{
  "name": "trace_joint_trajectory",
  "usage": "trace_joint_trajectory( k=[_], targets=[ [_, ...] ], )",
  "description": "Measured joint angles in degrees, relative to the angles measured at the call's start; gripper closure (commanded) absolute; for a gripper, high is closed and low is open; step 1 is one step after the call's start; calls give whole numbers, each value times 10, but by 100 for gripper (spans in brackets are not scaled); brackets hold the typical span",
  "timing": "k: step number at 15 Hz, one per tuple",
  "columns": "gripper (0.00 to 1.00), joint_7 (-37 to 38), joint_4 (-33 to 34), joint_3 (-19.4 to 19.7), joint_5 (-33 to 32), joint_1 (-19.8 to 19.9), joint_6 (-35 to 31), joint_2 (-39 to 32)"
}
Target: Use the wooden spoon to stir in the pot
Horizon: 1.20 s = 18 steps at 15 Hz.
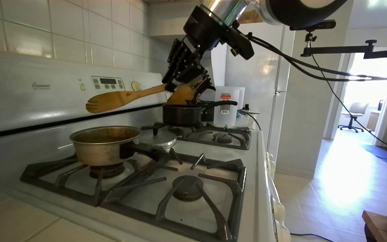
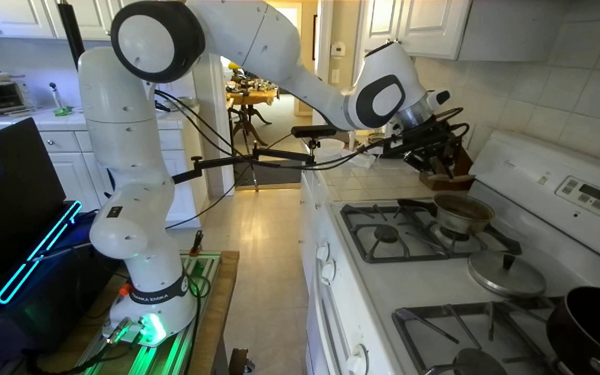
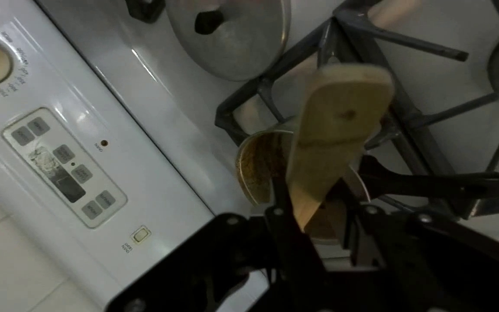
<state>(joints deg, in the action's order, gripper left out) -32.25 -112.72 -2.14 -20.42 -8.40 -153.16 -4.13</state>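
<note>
The wooden spoon is held in the air, its slotted tan head (image 1: 108, 102) above the pot and apart from it. My gripper (image 1: 175, 83) is shut on its handle. In an exterior view, the gripper (image 2: 421, 162) shows above the stove, but I cannot make out the spoon there. In the wrist view, the blurred blunt end of the spoon (image 3: 340, 110) rises from between the dark fingers (image 3: 319, 199). The brass pot (image 1: 101, 151) stands on a burner, also in an exterior view (image 2: 459, 221). In the wrist view, spoon and fingers partly hide the pot (image 3: 256, 167).
A metal lid (image 1: 158, 137) lies between the burner grates, also in an exterior view (image 2: 508, 275). A black pot (image 1: 181, 115) stands farther along the stove. Upright utensils (image 1: 202, 82) and a clear pitcher (image 1: 226, 112) are behind it. The stove's back panel (image 3: 102, 182) borders the pot.
</note>
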Motion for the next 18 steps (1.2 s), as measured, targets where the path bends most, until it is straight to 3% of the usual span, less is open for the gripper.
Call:
trace_joint_trajectory(
  k=[3, 4, 11, 18],
  targets=[
    [74, 0, 9, 0, -10, 3, 1, -7],
    [93, 0, 10, 0, -10, 3, 2, -8],
    [93, 0, 12, -3, -20, 4, 3, -11],
    [93, 3, 44, -3, -82, 4, 29, -43]
  ],
)
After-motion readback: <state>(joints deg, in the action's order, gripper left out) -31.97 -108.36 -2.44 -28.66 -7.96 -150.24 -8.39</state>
